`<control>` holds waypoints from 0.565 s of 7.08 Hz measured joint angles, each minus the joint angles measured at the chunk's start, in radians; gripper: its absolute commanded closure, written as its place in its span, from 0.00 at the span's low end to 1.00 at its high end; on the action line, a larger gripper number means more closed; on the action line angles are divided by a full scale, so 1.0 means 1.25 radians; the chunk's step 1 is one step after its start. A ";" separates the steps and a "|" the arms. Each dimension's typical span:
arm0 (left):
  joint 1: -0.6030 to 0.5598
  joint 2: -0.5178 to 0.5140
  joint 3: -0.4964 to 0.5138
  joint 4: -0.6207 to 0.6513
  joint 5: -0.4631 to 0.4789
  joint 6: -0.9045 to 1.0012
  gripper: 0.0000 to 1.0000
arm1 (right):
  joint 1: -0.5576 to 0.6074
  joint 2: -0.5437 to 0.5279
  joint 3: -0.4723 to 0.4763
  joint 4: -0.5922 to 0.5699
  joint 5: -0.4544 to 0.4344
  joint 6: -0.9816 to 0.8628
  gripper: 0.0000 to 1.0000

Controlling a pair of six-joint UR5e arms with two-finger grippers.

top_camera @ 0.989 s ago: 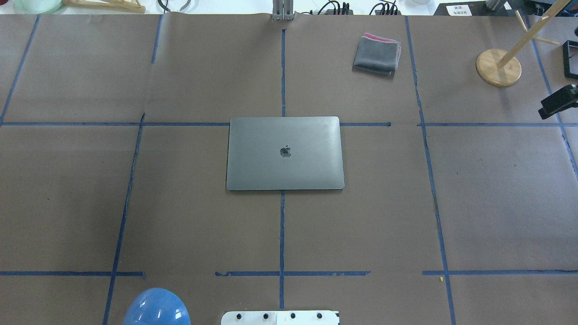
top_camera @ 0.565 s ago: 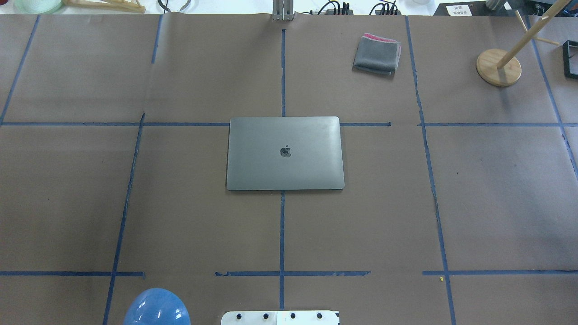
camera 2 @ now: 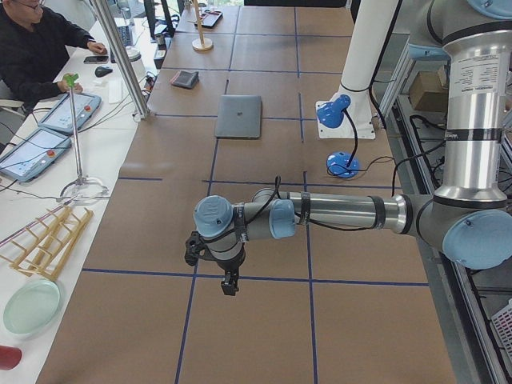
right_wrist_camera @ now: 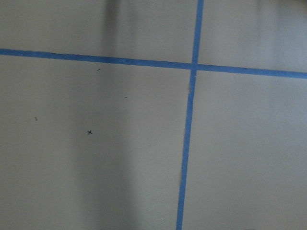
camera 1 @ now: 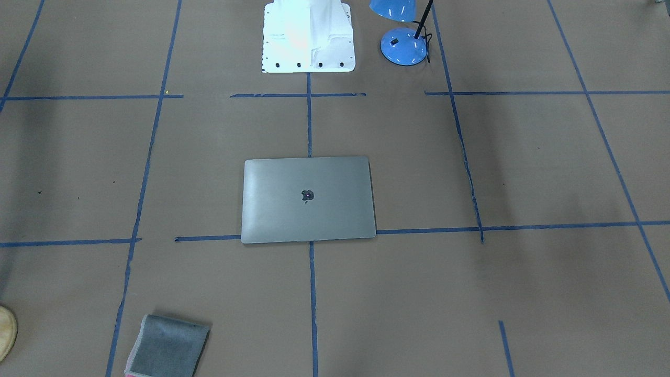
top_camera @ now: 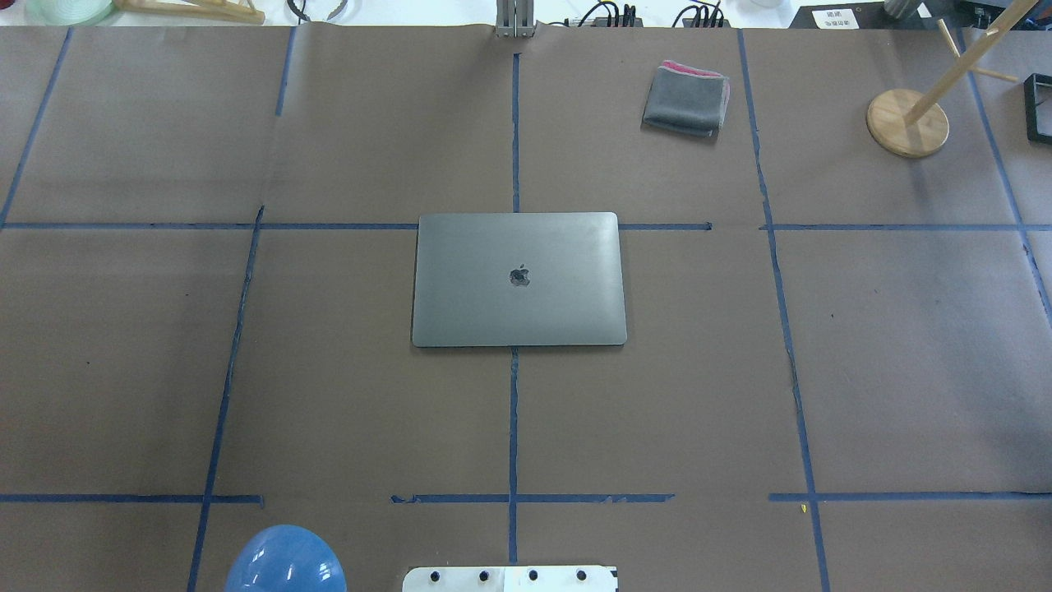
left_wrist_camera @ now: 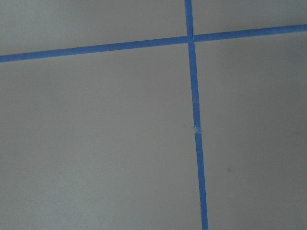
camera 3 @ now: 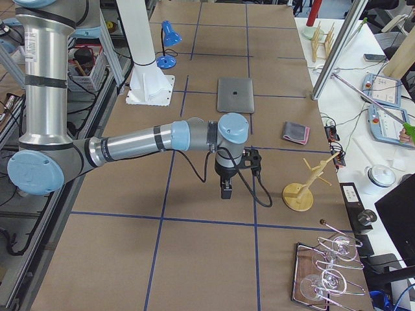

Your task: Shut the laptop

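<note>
Brown paper-covered table [top_camera: 329, 395] bears flat, shut, matte-grey rectangular laptop [top_camera: 518, 279].

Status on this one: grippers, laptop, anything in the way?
Left gripper and right gripper out wide, open or shut unclear. Laptop lid down flat. Nothing on it; cloth well clear.

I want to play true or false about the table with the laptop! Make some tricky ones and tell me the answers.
The laptop is shut flat. True.
The grey cloth lies on top of the laptop. False: it lies well apart from it.
The blue lamp stands beside the robot's white base. True.
The left gripper is pressing on the laptop. False: it hangs well away from the laptop.
</note>
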 measured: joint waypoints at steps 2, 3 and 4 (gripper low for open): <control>0.000 0.000 -0.004 0.000 0.000 -0.002 0.00 | 0.044 -0.007 -0.056 0.005 0.025 -0.009 0.00; 0.000 0.000 -0.007 0.001 0.000 -0.002 0.00 | 0.051 -0.010 -0.075 0.019 0.043 -0.010 0.00; 0.000 0.000 -0.008 0.001 0.000 -0.002 0.00 | 0.054 -0.012 -0.089 0.041 0.052 -0.006 0.00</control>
